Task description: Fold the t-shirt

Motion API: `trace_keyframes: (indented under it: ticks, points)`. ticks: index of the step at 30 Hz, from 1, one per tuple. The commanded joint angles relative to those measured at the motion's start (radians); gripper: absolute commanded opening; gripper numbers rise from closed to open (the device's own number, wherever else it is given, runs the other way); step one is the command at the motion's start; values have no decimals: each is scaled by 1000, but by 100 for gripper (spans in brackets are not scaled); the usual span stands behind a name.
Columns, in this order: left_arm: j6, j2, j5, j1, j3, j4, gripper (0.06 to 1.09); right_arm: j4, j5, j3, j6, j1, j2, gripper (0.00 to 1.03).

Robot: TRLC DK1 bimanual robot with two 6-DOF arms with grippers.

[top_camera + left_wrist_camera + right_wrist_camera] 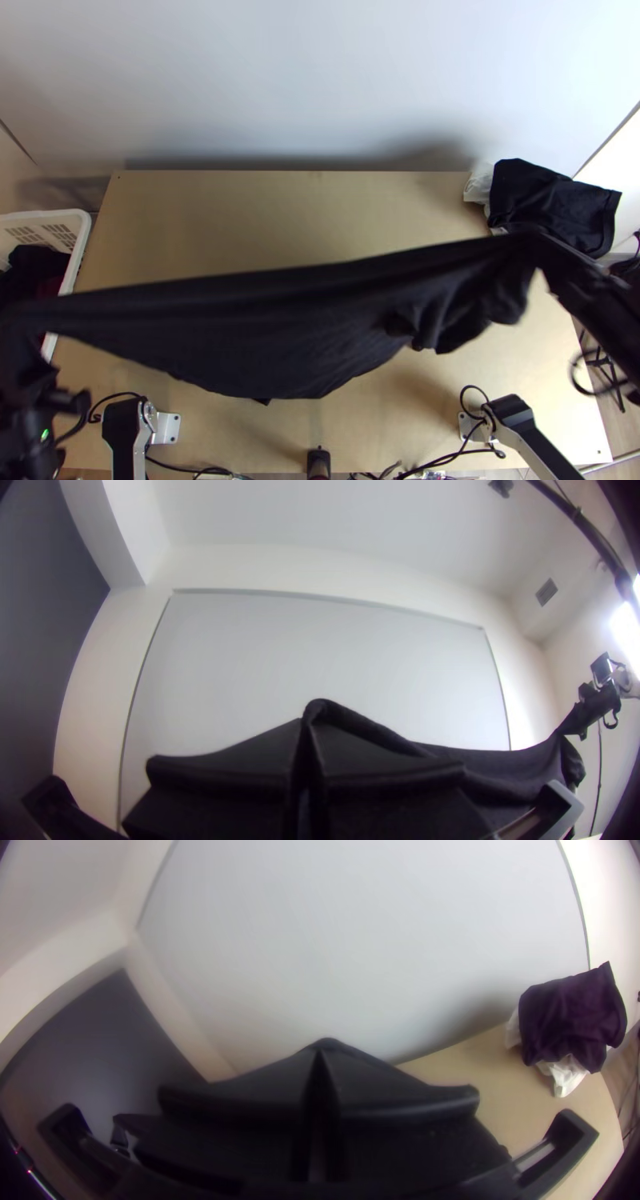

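Note:
A black t-shirt (280,328) hangs stretched above the table between both grippers in the top view, its lower edge sagging and its right part bunched in loose folds. At the left edge my left gripper (22,320) is shut on one end. The right gripper (538,246) pinches the other end, near the back right of the table. In the left wrist view, cloth (513,767) runs from the closed fingers of my left gripper (308,730) to the right arm. In the right wrist view the fingertips of my right gripper (321,1057) are together.
A white basket (82,232) holding dark cloth stands at the table's left side. Dark and white cloth (552,200) lies heaped at the back right corner. The wooden table (280,212) lies under the shirt, with cables and the arms' bases along its near edge.

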Motion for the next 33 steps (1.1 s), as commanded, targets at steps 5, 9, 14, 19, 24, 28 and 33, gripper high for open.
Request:
trace_keyframes:
  ticks: [5, 9, 14, 19, 24, 28, 33]
  points:
    - [-9, 129, -3, 39, -322, 350, 9, 460, 45, -360, -61, -25, 145, 3]
    - [-12, 255, -54, 27, -396, 465, 9, 639, 76, -389, -61, -21, 293, 3]
    - [-13, 456, -184, -60, -414, 562, 9, 854, 138, -358, -90, 1, 530, 3]
    - [-35, 689, -195, -85, -390, 683, 9, 966, 192, -286, -124, 25, 742, 3]
    - [-32, 947, -195, -82, -282, 692, 9, 974, 217, -205, -125, 31, 905, 3]
    - [-4, 1120, -195, -91, -218, 712, 9, 986, 229, -162, -130, 45, 1003, 3]
    - [-6, 1303, -193, -91, -163, 766, 9, 997, 249, -96, -138, 64, 1115, 3]
